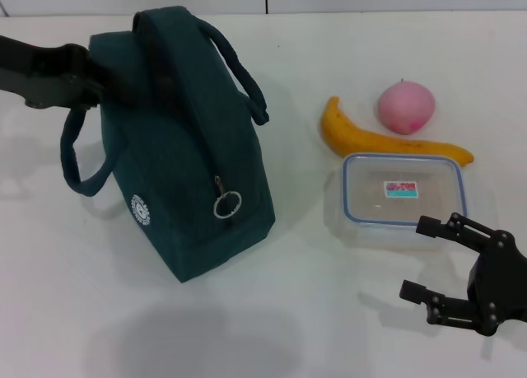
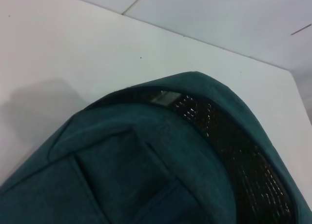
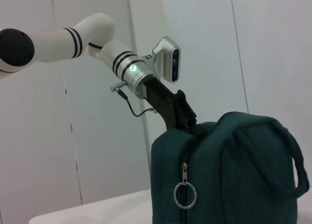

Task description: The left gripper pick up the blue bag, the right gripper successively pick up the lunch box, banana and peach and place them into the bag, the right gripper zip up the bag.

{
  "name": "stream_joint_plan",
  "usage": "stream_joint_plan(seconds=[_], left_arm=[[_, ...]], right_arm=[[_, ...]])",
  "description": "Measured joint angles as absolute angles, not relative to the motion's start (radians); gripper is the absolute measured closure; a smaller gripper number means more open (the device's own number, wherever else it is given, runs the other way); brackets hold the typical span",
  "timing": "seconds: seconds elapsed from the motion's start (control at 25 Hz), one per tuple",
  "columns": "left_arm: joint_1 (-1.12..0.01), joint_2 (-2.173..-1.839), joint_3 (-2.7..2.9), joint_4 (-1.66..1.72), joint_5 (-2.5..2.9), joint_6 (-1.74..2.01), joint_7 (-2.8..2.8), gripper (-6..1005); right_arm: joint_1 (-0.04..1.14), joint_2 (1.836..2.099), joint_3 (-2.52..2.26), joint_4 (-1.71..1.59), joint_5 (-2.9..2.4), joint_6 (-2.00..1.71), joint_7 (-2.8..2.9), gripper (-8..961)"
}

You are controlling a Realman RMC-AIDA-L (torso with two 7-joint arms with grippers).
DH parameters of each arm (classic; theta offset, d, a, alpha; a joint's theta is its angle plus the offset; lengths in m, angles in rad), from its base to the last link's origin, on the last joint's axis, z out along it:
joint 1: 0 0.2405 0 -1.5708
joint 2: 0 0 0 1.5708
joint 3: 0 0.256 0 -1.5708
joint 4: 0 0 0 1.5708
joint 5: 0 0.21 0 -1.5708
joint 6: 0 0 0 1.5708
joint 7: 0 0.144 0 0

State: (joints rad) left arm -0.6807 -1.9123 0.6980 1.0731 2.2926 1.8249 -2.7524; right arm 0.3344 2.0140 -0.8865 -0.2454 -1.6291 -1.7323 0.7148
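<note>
The blue bag stands left of centre in the head view, its zipper ring hanging on the near end. My left gripper presses against the bag's far upper left edge. The right wrist view shows that left gripper meeting the top of the bag. Teal fabric of the bag fills the left wrist view. To the right of the bag lies the lunch box, lid on, with the banana and the peach behind it. My right gripper hovers open just in front of the lunch box, holding nothing.
Everything rests on a white table. A loop handle hangs off the bag's left side and another handle arches over its top. A white wall stands behind the bag.
</note>
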Motion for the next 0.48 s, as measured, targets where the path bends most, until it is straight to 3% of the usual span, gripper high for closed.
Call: stream_joint_plan(seconds=[0.16, 0.48], left_arm=[[-0.681, -1.913, 0.698, 1.069, 2.292, 1.829, -2.753, 871], [-0.674, -1.907, 0.692, 1.067, 2.248, 1.831, -2.75, 942]], right_arm=[[0.333, 2.014, -0.887, -0.245, -1.628, -1.74, 0.719, 121], [0.333, 2.014, -0.883, -0.246, -1.581, -1.797, 0.812, 123]])
